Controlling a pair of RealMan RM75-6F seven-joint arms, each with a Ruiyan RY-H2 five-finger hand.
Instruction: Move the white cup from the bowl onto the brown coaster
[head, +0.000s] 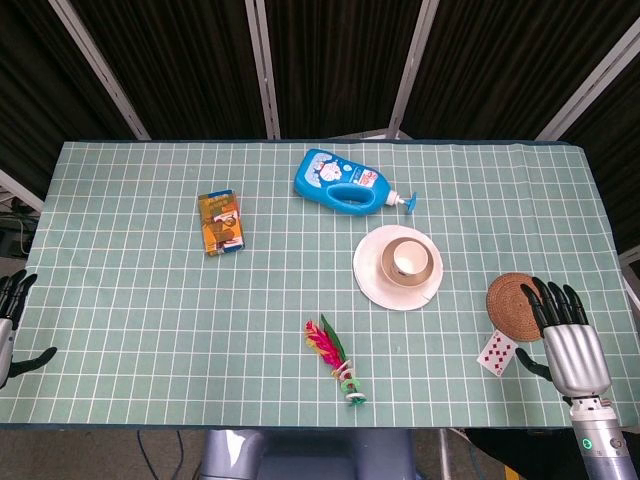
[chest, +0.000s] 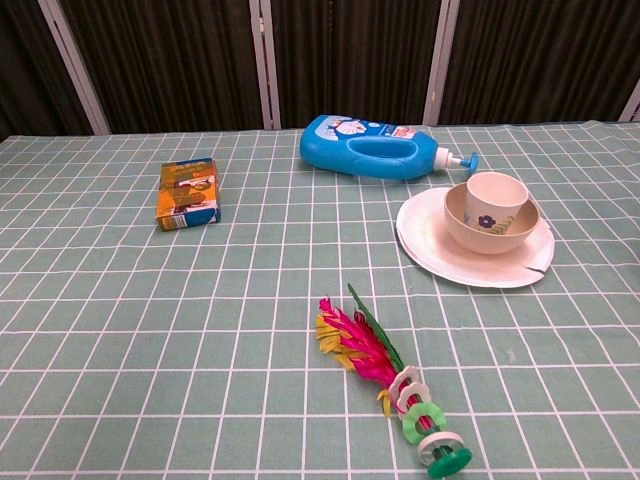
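Note:
The white cup (head: 408, 259) (chest: 494, 198) stands upright inside a beige bowl (head: 385, 263) (chest: 515, 235), which rests on a white plate (head: 367, 280) (chest: 430, 240) right of the table's middle. The brown coaster (head: 510, 303) lies near the right front edge; the chest view does not show it. My right hand (head: 568, 338) hovers palm down just beside the coaster, fingers spread over its near edge, holding nothing. My left hand (head: 10, 310) shows only partly at the left edge, fingers apart and empty.
A blue bottle (head: 343, 182) (chest: 375, 150) lies on its side behind the plate. An orange carton (head: 220, 222) (chest: 187, 193) sits at the left. A feathered shuttlecock (head: 335, 358) (chest: 385, 375) lies in front. A playing card (head: 497, 353) lies by the right hand.

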